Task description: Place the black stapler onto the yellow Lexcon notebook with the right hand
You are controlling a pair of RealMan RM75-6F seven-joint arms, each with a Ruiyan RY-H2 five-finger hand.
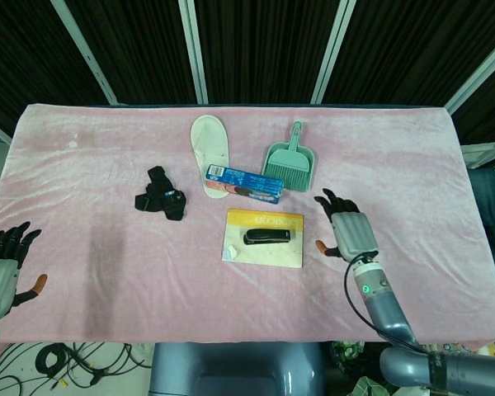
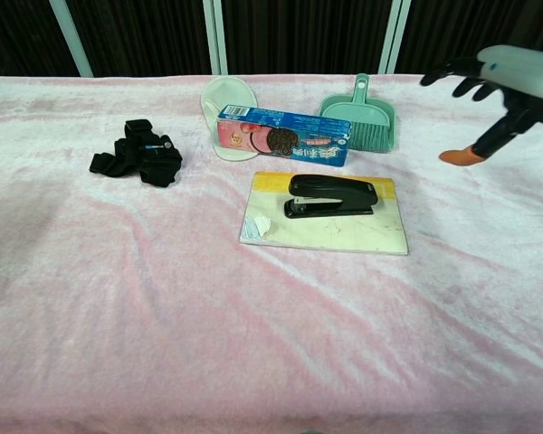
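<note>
The black stapler (image 1: 267,237) (image 2: 331,195) lies flat on the yellow Lexcon notebook (image 1: 264,249) (image 2: 326,231), near its yellow top band. My right hand (image 1: 348,230) (image 2: 499,87) hovers to the right of the notebook, apart from it, fingers spread and holding nothing. At the table's near left edge my left hand (image 1: 2,261) rests with its fingers apart and empty; the chest view does not show it.
A blue biscuit box (image 1: 243,183) (image 2: 283,136) lies just behind the notebook. A green dustpan brush (image 1: 291,160) (image 2: 362,116) and a white slipper (image 1: 209,147) (image 2: 224,107) sit further back. A black strap bundle (image 1: 162,196) (image 2: 139,152) lies to the left on the pink cloth (image 1: 91,165).
</note>
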